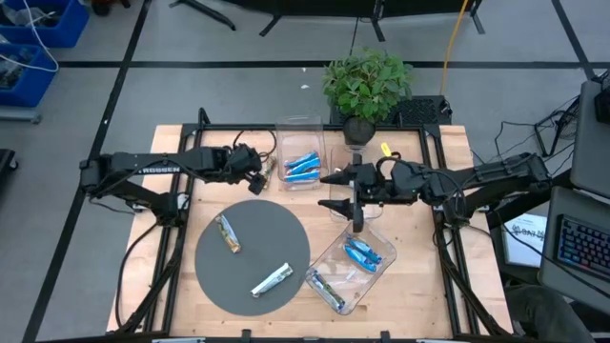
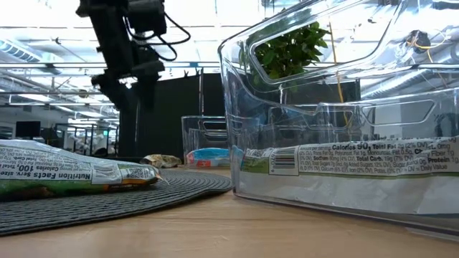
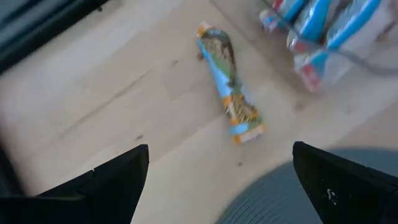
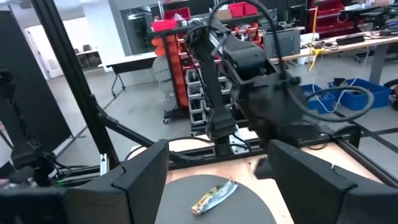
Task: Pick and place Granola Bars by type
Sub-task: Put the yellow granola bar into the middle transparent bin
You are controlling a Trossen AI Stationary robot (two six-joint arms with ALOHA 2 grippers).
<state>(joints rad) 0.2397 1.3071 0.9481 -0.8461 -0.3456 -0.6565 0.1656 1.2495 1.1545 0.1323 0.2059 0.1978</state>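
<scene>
Two granola bars (image 1: 227, 232) are seen on the round grey mat (image 1: 286, 238); blue ones lie in the far clear bin (image 1: 301, 164). Above a bar beside that bin, the left gripper (image 1: 262, 176) is held wide. The right gripper (image 1: 335, 191) is spread, empty.

I count two bars on the grey mat (image 1: 286, 238): tan bar (image 1: 227, 233) and silvery bar (image 1: 272, 280), both flat. Blue bars (image 1: 302, 166) lie in far bin (image 1: 282, 130); more blue bars (image 1: 362, 252) in near bin (image 1: 383, 236). One tan-blue bar (image 3: 230, 93) flat on wood.
</scene>
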